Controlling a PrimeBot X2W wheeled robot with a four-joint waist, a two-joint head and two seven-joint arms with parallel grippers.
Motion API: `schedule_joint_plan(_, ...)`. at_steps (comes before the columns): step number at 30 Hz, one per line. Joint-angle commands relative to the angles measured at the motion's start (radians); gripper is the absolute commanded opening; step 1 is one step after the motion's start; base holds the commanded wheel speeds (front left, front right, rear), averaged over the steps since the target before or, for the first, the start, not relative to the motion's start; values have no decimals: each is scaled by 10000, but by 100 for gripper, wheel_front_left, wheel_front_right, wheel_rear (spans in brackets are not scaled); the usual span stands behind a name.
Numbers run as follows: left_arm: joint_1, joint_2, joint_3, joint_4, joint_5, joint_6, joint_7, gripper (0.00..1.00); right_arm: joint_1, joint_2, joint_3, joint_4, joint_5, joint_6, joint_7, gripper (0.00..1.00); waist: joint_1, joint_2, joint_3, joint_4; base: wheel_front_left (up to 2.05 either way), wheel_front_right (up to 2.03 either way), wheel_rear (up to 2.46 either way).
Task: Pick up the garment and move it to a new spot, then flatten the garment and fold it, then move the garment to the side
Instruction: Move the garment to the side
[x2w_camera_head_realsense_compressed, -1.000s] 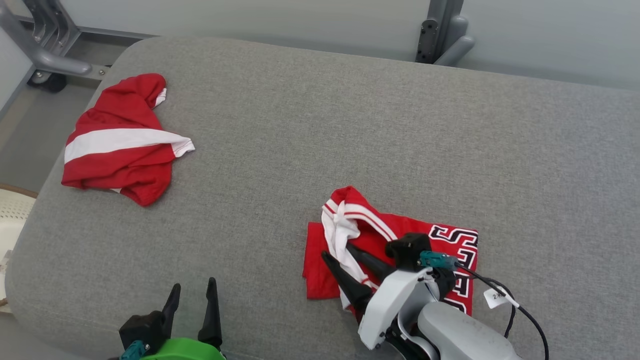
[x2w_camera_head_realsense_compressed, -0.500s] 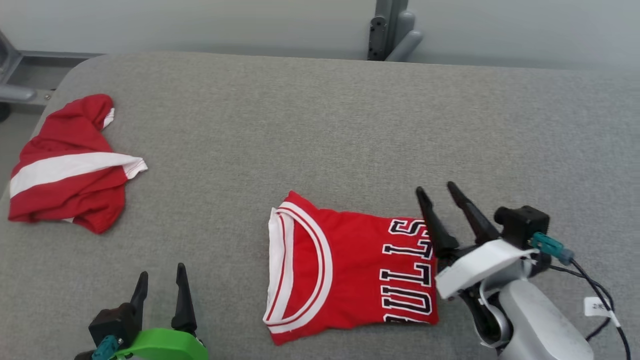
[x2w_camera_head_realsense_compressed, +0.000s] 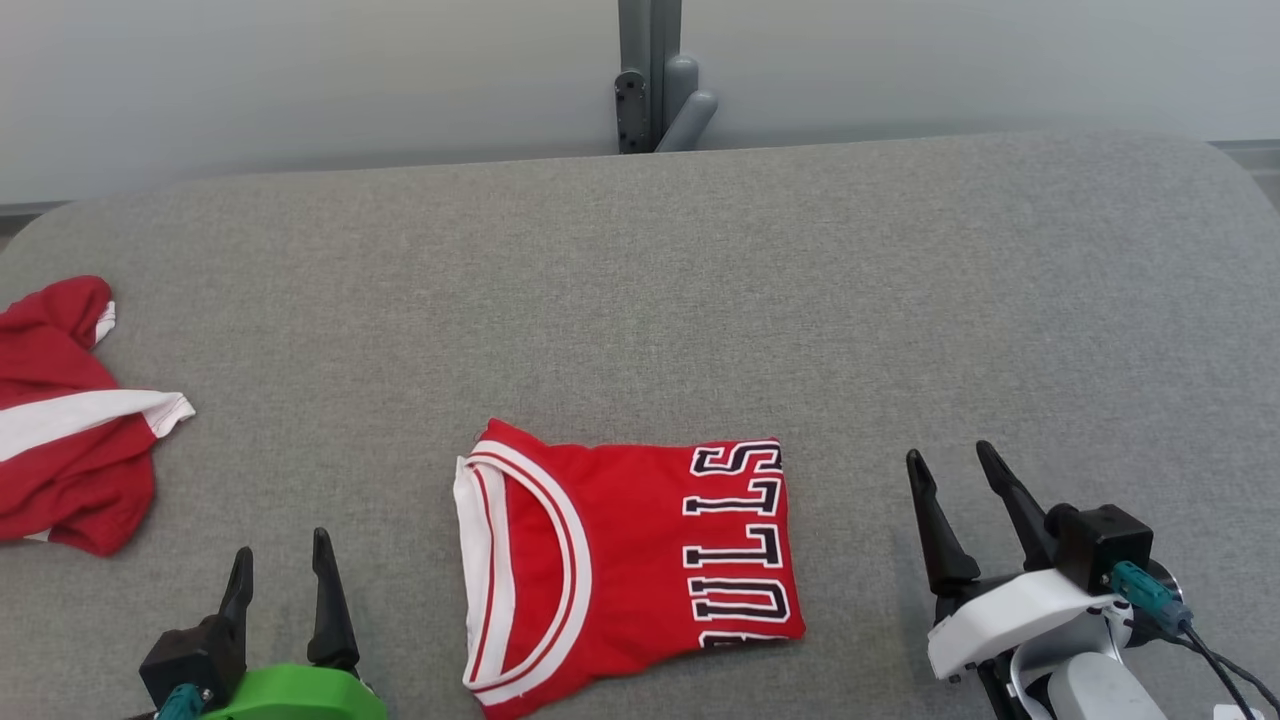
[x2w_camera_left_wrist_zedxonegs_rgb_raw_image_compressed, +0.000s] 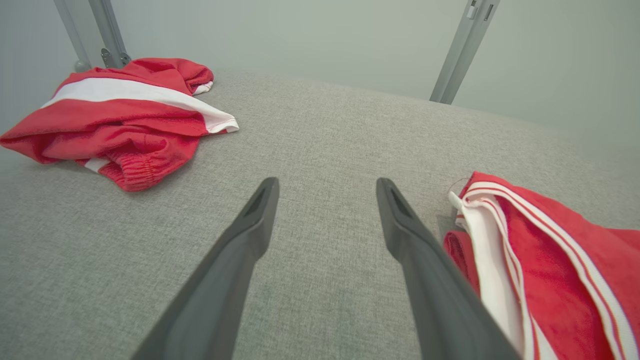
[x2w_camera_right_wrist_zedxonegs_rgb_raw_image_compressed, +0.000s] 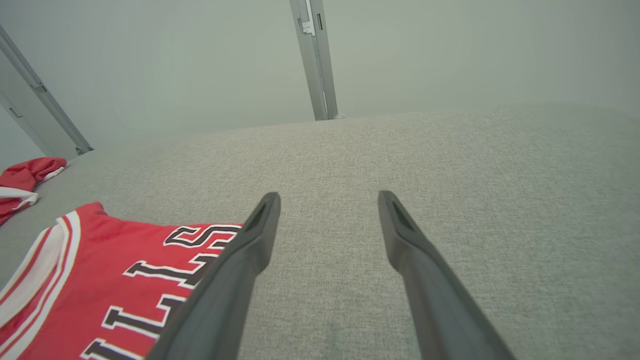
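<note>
**Folded red jersey on a grey padded platform, an open robot hand on either side**

At the left edge of the grey padded platform (x2w_camera_head_realsense_compressed: 640, 300) lies a crumpled red garment (x2w_camera_head_realsense_compressed: 70, 440) with a broad white band across it, bunched in a loose heap and partly cut off by the head view's border.

Next, at the front edge toward the left corner, the left hand (x2w_camera_head_realsense_compressed: 281, 545) points away from the robot. Its two dark fingers stand wide apart with nothing between them, only bare grey fabric.

At the middle of the front edge lies the folded red jersey (x2w_camera_head_realsense_compressed: 620, 560), flat and roughly rectangular. Its white-and-red striped neckline faces the platform's left edge. Black letters outlined in white run along the end that faces the right edge. It lies apart from both hands.

To the right of the jersey, near the front edge, the right hand (x2w_camera_head_realsense_compressed: 948, 453) also points away from the robot, its fingers spread and holding nothing. The right half of the platform beyond it is plain grey fabric.

Behind the far edge, near its middle, a grey metal post (x2w_camera_head_realsense_compressed: 650, 90) rises against a pale wall.
</note>
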Motion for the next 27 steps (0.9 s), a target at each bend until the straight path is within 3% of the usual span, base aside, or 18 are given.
schedule_joint_plan(1, 176, 44, 29, -39, 36, -33, 1, 100, 151, 31, -27, -68, -63, -2, -24, 100, 0, 67, -156, -156, 0, 0, 0)
schedule_joint_plan(19, 759, 42, 219, -140, 236, -145, 1, 100, 997, 377, -487, -313, -256, -2, -25, 100, 0, 67, -795, -872, 0, 0, 0)
schedule_joint_plan(27, 578, 45, 20, -109, 171, -192, 1, 100, 857, 392, 67, -236, 137, -2, -25, 100, 0, 67, -533, -752, 0, 0, 0)
